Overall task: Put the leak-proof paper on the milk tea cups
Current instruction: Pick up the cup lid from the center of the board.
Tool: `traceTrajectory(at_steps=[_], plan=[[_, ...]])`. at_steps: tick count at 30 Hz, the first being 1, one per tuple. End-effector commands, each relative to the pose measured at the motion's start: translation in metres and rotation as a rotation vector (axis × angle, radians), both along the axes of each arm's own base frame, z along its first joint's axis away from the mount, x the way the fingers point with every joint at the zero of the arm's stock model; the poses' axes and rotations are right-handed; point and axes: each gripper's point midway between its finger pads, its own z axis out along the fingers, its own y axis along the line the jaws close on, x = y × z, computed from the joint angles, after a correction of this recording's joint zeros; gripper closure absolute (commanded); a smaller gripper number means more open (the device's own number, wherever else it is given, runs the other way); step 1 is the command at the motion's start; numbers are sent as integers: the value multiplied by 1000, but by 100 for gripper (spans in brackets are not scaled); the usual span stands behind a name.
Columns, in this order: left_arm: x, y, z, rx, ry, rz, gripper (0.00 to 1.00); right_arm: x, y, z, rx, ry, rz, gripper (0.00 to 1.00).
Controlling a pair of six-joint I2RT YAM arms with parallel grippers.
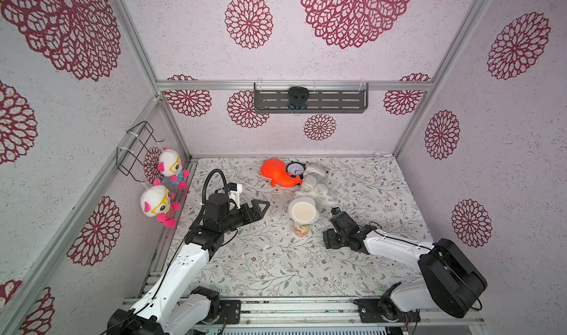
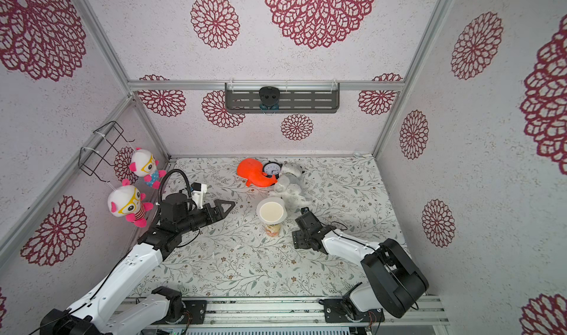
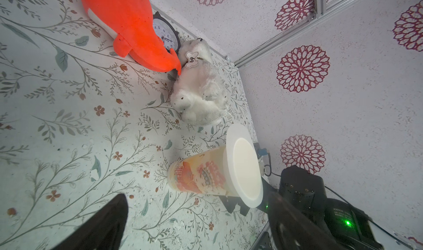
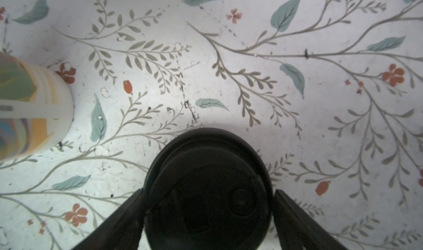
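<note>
Right wrist view first: the right gripper (image 4: 208,191) points down at the floral table (image 4: 251,77), with a black round lid (image 4: 207,166) lying flat between its two fingers (image 4: 128,214). Both fingers sit right at the lid's edge, and whether they are squeezing it or merely flanking it, I cannot tell. Off to this gripper's left, close but not touching, stands the cup (image 1: 302,229), upright. And look at the top of it: the leak-proof paper (image 1: 303,211) lies across the mouth, a pale disc whose edge overhangs the rim, plain in both top views. Over to the left gripper (image 1: 261,208): fingers spread wide, nothing between them. It hovers above the table, the cup ahead of its fingertips with a clear gap between. Beyond the cup, an orange plush (image 1: 276,172), a clock (image 1: 294,168) and a white plush dog (image 1: 316,186) huddle together.
</note>
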Motion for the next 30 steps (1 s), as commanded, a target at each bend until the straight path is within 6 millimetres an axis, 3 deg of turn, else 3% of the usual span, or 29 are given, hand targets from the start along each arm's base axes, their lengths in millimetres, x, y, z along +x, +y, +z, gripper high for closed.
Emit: traceTrajectory(at_steps=[1,10,15,22,30], plan=[[2,5,5,12,-25,14,3,8,-2,3,-18,-13,-21,13],[2,7,4,13,-23,17,3,8,-3,8,-19,-28,-28,25],[1,7,6,10,-27,18,2,7,-7,28,-4,-58,-37,27],[0,6,11,0,-41,9,3,5,-16,85,27,-151,-57,30],[2,2,17,-28,-51,-3,3,8,-23,169,64,-289,-63,30]])
